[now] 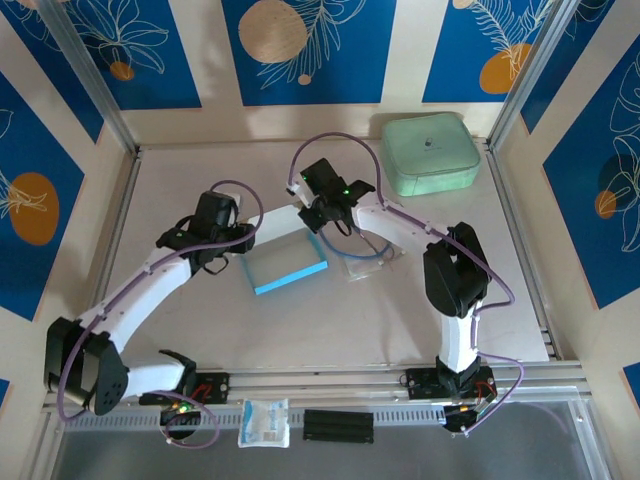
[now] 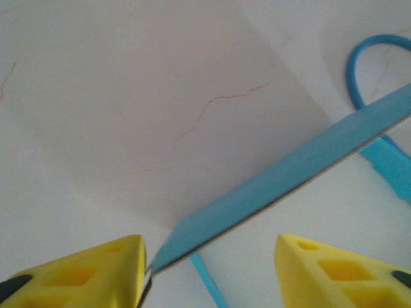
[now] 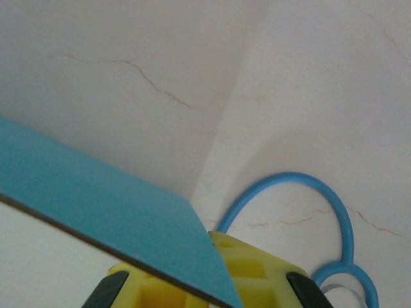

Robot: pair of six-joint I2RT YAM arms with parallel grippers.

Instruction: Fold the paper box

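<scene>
Pinching the paper box (image 1: 288, 265) at its 1 o'clock corner, mid-bench (image 1: 180, 330), our right pincer (image 3: 221, 269) may crease it; our left pincer (image 2: 209, 269), spread at 9 o'clock, may let that flap unfold

paper box (image 1: 288, 263): matt blue card | table (image 1: 330, 330): smooth, marble-veined | left pincer (image 2: 209, 247): yellow plastic

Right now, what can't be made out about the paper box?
- Top external: the right jaws' contact with the paper box, hidden under the wrist.
- Right wrist: whether the shut jaws pinch the box; its panel covers their tips.
- Left wrist: the box's far end, cut off by the right edge.
</scene>
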